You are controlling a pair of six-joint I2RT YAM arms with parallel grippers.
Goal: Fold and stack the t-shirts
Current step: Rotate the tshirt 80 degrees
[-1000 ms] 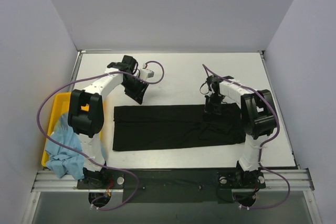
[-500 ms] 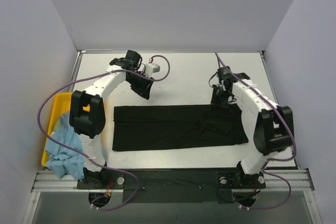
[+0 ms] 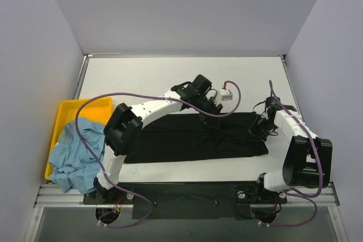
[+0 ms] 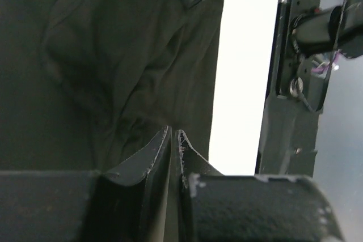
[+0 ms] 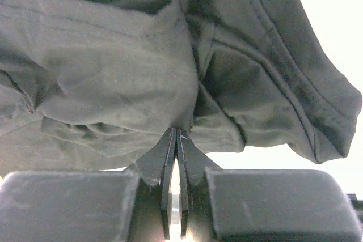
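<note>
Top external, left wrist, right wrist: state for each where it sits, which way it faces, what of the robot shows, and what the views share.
Top external: above and behind the bases, looking down on the table; shows left arm, right arm, left tool, right tool, black t-shirt, light blue t-shirt over yellow tray.
Left wrist: looks along its own nearly closed fingers at black cloth.
Right wrist: looks along its closed fingers at bunched black cloth.
Shared: all three show the black t-shirt.
</note>
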